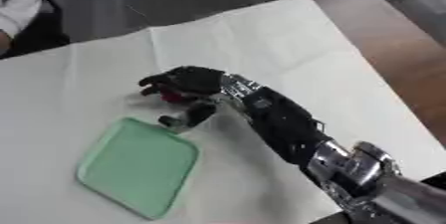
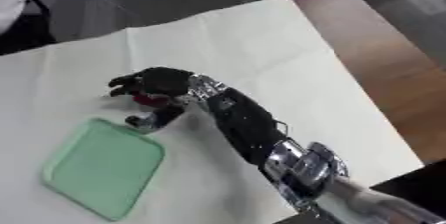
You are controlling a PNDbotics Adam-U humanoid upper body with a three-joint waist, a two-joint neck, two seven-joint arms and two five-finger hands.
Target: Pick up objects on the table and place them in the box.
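Left eye view: right hand reaches in from the lower right across the white cloth that covers the table. Fingers are open over a small red object, thumb angled toward the tray side. Red shows under the palm between the open fingers, so I read this as no grasp on it yet, though whether it is lifted off the cloth I cannot tell. Green tray, which serves as the box here, lies just below and to the left of the hand; the thumb tip is near its upper corner, and nothing shows in it.

Right eye view: same pose. Hand is open over the red object, with the tray close beside it. Left hand shows in neither view.

Step in hand, as I judge it: the pick, grasp not yet made. Next move calls for closing the fingers, a short lift, a carry toward the robot and left over the tray rim, then opening the fingers above the tray floor. Risk: the object is small and mostly hidden, so it could slip out on the lift.

Writing: no labels, brands or text readable anywhere.
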